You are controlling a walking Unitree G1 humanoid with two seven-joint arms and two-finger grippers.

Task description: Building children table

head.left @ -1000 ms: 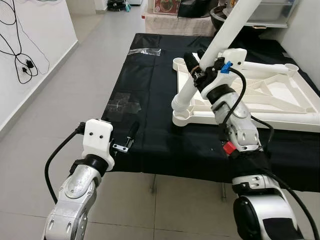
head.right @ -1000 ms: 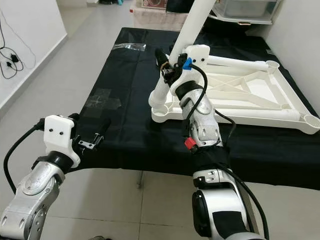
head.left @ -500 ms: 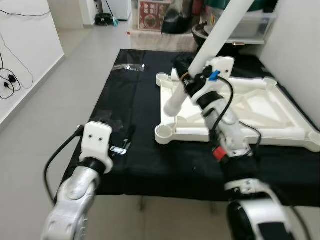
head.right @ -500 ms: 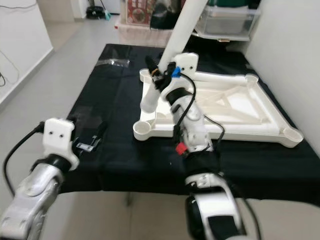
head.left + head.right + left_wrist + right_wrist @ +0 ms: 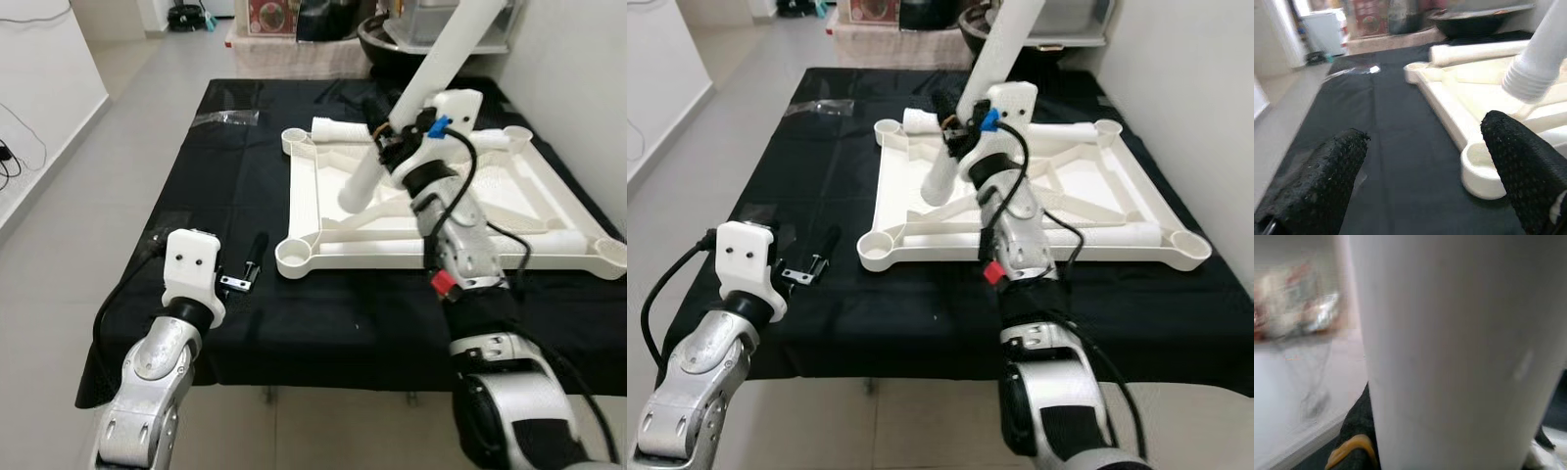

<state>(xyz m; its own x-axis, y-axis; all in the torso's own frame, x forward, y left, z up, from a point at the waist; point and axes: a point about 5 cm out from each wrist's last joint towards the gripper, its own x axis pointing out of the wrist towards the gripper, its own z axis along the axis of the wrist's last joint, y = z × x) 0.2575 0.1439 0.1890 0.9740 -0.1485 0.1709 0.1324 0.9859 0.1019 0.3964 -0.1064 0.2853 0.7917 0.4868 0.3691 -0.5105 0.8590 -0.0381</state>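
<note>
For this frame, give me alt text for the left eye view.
The right gripper holds a white table leg tilted over an upside-down white tabletop on a black cloth. The left gripper hovers open over the cloth's near left edge.

Table leg [image 5: 416, 108]: lifted by right gripper [image 5: 384, 137]; threaded end now hangs above the tabletop frame [image 5: 323, 257], clear of the near corner socket [image 5: 293, 257] where it earlier stood.
Left gripper [image 5: 257, 257]: shifted noticeably.

White table leg [image 5: 431, 93] tilted over upturned tabletop [image 5: 549, 211]
</note>
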